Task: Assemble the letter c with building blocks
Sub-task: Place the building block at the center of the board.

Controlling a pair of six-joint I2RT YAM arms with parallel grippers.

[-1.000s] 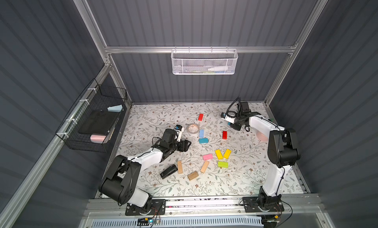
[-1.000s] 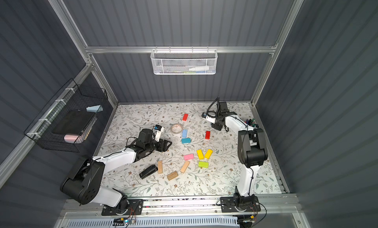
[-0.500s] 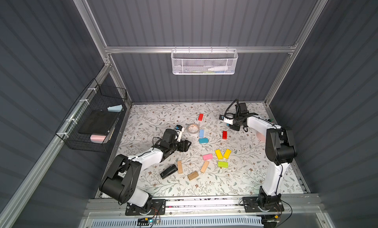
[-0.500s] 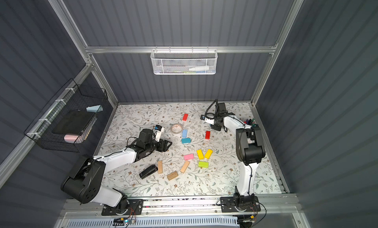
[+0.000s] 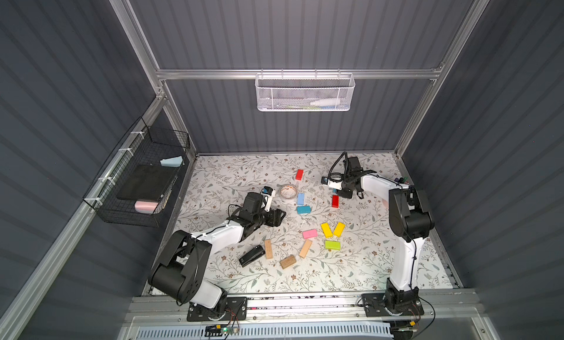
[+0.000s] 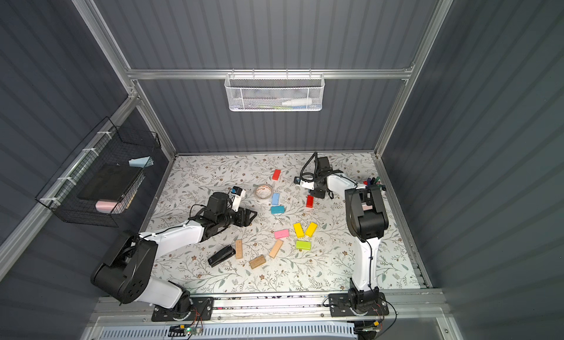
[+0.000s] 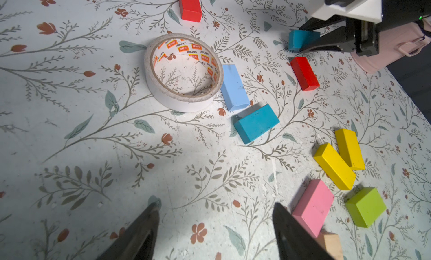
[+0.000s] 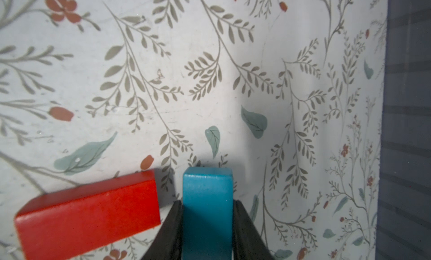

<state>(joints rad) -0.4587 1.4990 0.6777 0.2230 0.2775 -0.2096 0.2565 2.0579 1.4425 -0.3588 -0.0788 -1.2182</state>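
Floral mat [image 5: 351,271], bright blocks [image 5: 326,230], glossy teal block [image 8: 207,195]

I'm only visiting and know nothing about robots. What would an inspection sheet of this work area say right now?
Surface: flowery tabletop, flat, no spills seen.
Job's things: coloured and wooden blocks lie scattered, such as the pink block, green block and red block; no letter shape. One teal block is gripped.
Clutter: tape roll and stapler among the blocks.
Grippers: left gripper open, empty; right gripper shut on the teal block.
Cables: black cable loops above the right wrist; no snag seen.
Surroundings: grey walls; white basket on the back wall; black wire basket on a side wall.
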